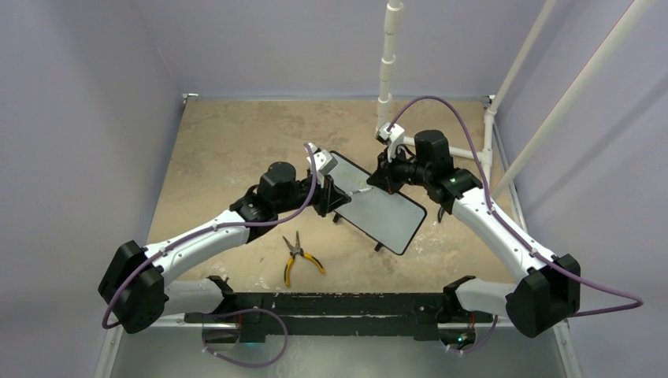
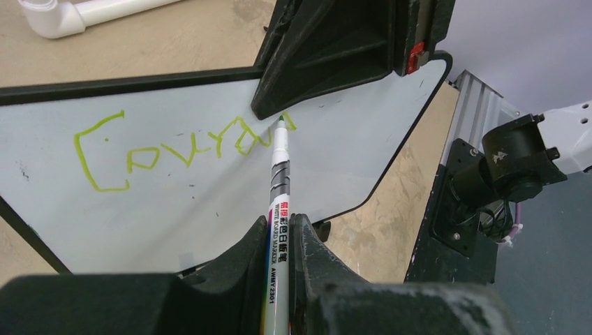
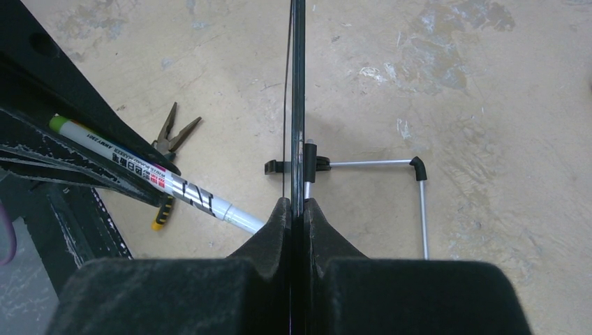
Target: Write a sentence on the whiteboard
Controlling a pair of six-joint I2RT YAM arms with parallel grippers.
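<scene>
— Tan, mottled tabletop (image 1: 228, 150), lilac walls. Where's the whiteboard (image 1: 386, 213)?
— Mid-table, tilted. The right gripper (image 3: 298, 206) is pinched tight on its one o'clock edge.
— And the left gripper (image 2: 279, 234)?
— Clamped on a marker (image 2: 280, 174), tip at the three o'clock end of the green sentence (image 2: 183, 150).
— Anything else?
— Pliers (image 1: 298, 256), at the board's seven o'clock, apart from it.

marker (image 2: 279, 209): "WHITE BOARD MARKER" | whiteboard (image 2: 209, 216): green sentence (image 2: 174, 150) starts "C", rest unclear
</scene>
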